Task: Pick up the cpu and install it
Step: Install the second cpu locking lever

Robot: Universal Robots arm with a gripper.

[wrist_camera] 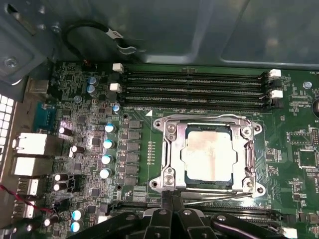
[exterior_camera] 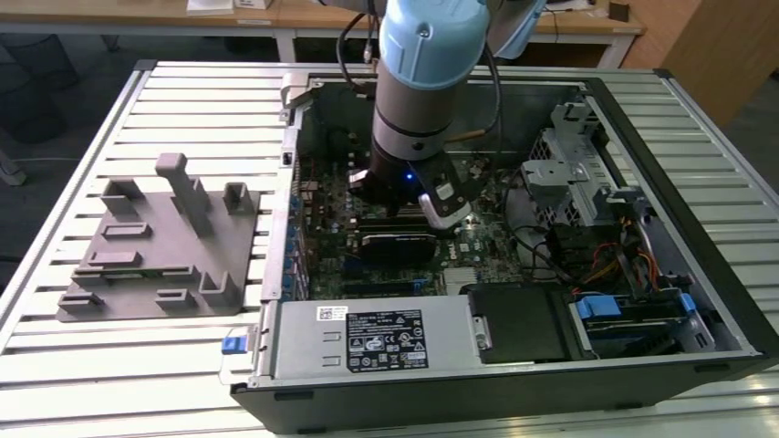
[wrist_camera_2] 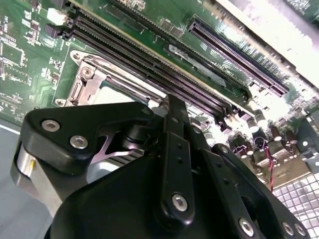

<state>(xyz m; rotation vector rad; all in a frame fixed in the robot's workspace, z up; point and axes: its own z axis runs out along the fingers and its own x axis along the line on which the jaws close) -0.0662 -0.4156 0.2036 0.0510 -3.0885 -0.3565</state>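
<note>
I saw the cpu [wrist_camera: 207, 155] seated in the socket frame [wrist_camera: 169, 130], centre-right of the first wrist view; I judged a straight vertical lift safest. The gripper was shut, holding nothing.

CPU seated in the motherboard socket, gripper just beside it

In the first wrist view the cpu [wrist_camera: 213, 158], its pale metal top mottled, lies flat inside the socket frame [wrist_camera: 209, 154], whose silver metal rim with screws at the corners surrounds it on the green motherboard [wrist_camera: 294, 199]. The black linkage of the gripper [wrist_camera: 172, 209] reaches up to the frame's edge, its tip just beside the rim. Beyond the socket run the long black memory slots [wrist_camera: 194, 89] with white end clips. A row of blue-topped capacitors [wrist_camera: 107, 152] stands beside the socket, near silver rear ports [wrist_camera: 30, 154]. A black cable [wrist_camera: 92, 32] loops against the grey case wall [wrist_camera: 199, 30].
</note>
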